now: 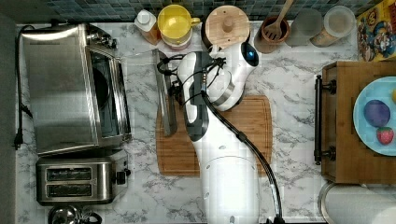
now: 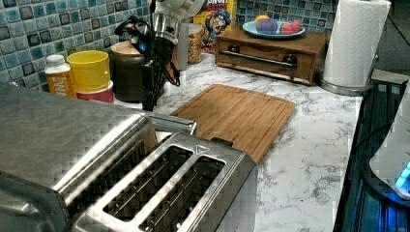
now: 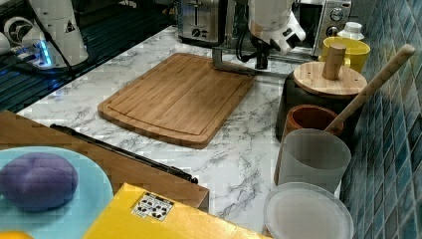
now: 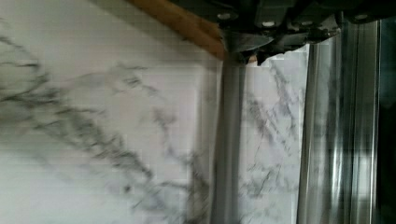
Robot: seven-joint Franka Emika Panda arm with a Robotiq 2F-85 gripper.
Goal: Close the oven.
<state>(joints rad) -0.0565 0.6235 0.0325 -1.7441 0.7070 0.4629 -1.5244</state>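
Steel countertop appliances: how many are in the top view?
2. The oven sits at the top view's left with its glass door dropped open toward the cutting board. The two-slot toaster stands just below it, at the top view's lower left.

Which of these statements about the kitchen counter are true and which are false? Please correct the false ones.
1. The oven door is shut. False: it hangs open, folded down flat toward the cutting board, with its bar handle at the outer edge.
2. The gripper is beside the door's handle. True.
3. The two-slot toaster holds bread. False: both slots look empty in the left view.
4. A yellow mug stands by the tiled wall. True.
5. The blue plate lies on the cutting board. False: it sits on the wooden drawer box, and the board is bare.
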